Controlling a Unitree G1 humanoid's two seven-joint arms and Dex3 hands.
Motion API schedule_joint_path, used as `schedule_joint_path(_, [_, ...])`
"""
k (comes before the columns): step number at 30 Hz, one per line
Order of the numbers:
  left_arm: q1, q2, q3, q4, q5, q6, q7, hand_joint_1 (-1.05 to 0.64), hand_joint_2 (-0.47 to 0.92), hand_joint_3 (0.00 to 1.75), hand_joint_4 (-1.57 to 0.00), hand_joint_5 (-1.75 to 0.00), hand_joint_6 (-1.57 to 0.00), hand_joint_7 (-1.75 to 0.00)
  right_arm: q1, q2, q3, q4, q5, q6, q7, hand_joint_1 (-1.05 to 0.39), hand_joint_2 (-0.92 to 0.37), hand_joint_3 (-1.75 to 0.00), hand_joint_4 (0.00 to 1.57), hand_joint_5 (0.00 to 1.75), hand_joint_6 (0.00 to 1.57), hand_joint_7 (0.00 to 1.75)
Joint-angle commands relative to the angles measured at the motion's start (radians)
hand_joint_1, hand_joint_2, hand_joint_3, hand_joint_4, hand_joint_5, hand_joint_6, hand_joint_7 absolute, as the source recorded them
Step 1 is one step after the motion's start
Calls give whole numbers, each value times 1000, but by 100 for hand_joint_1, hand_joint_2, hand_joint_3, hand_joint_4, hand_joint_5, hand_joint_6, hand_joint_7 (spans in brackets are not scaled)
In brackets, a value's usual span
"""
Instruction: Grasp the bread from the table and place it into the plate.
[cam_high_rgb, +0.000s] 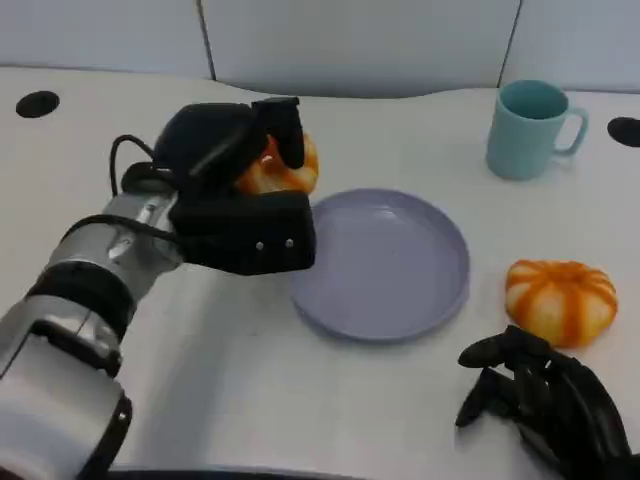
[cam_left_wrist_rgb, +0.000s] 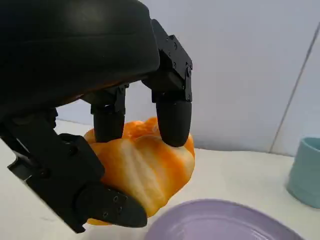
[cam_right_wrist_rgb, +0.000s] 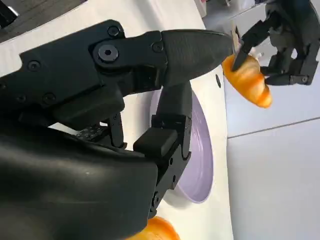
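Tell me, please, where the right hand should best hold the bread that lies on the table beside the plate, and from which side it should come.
Probably from above, fingers closing across the domed top of the bread onto its opposite rounded sides. It sits flat on the table, low and wide, apart from the plate, with the right hand just before it.

Looked like a lab test bench: bare white table (cam_high_rgb: 250, 400) with black cable holes (cam_high_rgb: 37, 104), plain grey panel walls (cam_high_rgb: 360, 40), staged mug (cam_high_rgb: 530, 128) and plate (cam_high_rgb: 385, 265).
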Motion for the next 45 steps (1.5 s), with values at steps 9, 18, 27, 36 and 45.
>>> schedule_joint_path(9, [-47, -119, -65, 4, 39, 14, -39, -19, 53, 85, -96, -175, -76, -175, 17, 1, 8, 7, -9, 25, -18, -41, -92, -35, 66, 154, 70, 106])
schedule_joint_path(18, [-25, -177, -111, 20, 59, 21, -46, -20, 36, 113, -101, -175, -80, -175, 22, 2, 12, 3, -1, 22, 0, -42, -92, -35, 65, 153, 69, 105])
schedule_joint_path(27, [-16, -195, -140, 32, 78, 30, -45, -23, 34, 119, -101, -175, -78, -175, 22, 3, 11, 17, -1, 2, 13, -39, -92, -37, 65, 149, 67, 104])
schedule_joint_path(36, [-23, -196, -186, 33, 127, 96, -9, -51, 74, 38, -70, -175, -45, -175, 35, 5, 17, -16, -1, 29, -2, -40, -92, -35, 69, 149, 68, 105])
schedule_joint_path(45, [-30, -189, -172, 33, 113, 111, -83, -71, 90, 5, -18, -144, -20, -119, 37, 4, 17, -20, -5, 32, -4, -41, -92, -35, 67, 148, 67, 107])
